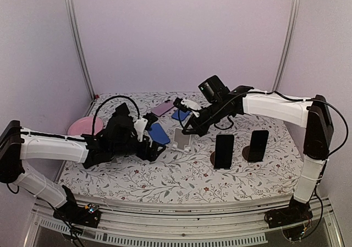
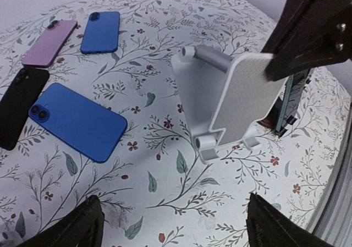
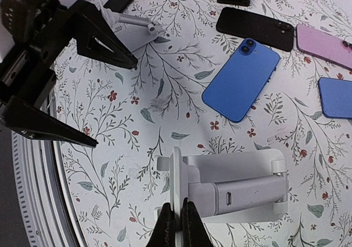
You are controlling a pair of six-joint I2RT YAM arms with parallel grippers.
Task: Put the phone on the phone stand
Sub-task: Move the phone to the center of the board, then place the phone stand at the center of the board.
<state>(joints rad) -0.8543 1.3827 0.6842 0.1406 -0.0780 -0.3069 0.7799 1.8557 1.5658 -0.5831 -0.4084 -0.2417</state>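
**Blue phone flat on the cloth, clear of the spread left pincer**

The left gripper [image 2: 173,214] hangs low over the flowered tablecloth [image 2: 165,192] with its fingers spread wide and nothing between them. The blue phone [image 2: 80,120] lies flat, camera side up, ahead of that gripper and off to the left in the left wrist view, apart from both fingers. The white phone stand [image 2: 231,101] sits ahead and to the right, near the phone but not touching it. The right gripper [image 3: 176,217] is pinched onto the top edge of the stand's back plate. Beyond the blue phone, a black phone [image 2: 19,106], a purple phone [image 2: 49,42] and a second blue phone [image 2: 100,31] also lie flat.
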